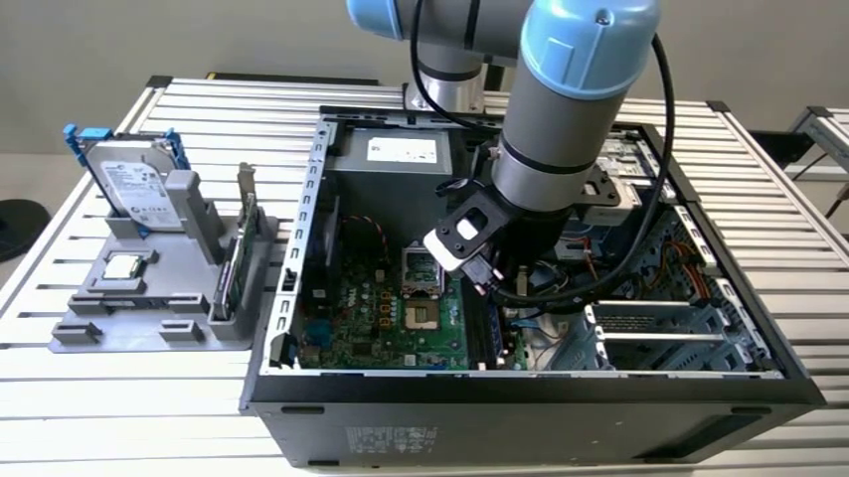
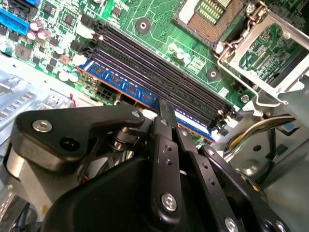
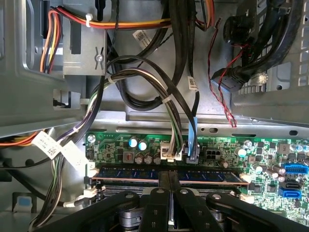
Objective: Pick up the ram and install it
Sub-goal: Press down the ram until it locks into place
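The ram (image 2: 128, 88) is a dark-blue stick standing in the outermost memory slot of the green motherboard (image 2: 159, 19), beside several empty black slots. In the first wrist view the ram (image 3: 212, 176) runs across the board's edge. My gripper (image 2: 166, 110) is shut, its two black fingertips (image 3: 163, 180) pressed together and resting on the ram's top edge near its middle. In the exterior view the gripper (image 1: 510, 286) reaches down into the open computer case (image 1: 531, 383).
The open CPU socket (image 2: 212, 14) lies beyond the slots. Bundled cables (image 3: 145, 77) and metal case walls crowd the gripper. At the exterior view's left, a grey fixture (image 1: 80, 333) holds a hard drive (image 1: 133, 184), a square chip (image 1: 123, 266) and a bracketed card (image 1: 237, 260).
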`<action>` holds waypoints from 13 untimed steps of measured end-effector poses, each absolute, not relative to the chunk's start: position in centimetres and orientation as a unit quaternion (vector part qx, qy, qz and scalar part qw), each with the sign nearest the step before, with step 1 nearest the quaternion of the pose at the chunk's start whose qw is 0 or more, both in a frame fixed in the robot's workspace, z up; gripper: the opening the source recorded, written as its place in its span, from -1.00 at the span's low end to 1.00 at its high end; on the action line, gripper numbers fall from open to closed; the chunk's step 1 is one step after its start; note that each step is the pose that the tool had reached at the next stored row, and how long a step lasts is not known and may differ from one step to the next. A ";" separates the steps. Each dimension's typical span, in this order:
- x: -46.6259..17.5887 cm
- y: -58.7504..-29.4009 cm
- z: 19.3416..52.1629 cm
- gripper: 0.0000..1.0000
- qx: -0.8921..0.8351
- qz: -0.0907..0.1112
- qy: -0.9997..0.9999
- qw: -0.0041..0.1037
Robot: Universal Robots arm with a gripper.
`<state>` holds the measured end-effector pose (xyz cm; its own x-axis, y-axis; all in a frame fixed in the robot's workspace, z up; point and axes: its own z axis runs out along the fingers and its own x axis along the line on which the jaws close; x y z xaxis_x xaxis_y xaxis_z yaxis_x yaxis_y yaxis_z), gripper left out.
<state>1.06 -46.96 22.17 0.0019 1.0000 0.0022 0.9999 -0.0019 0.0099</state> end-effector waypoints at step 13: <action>1.1 -47.0 24.7 -1.00 0.708 0.004 0.706 0.003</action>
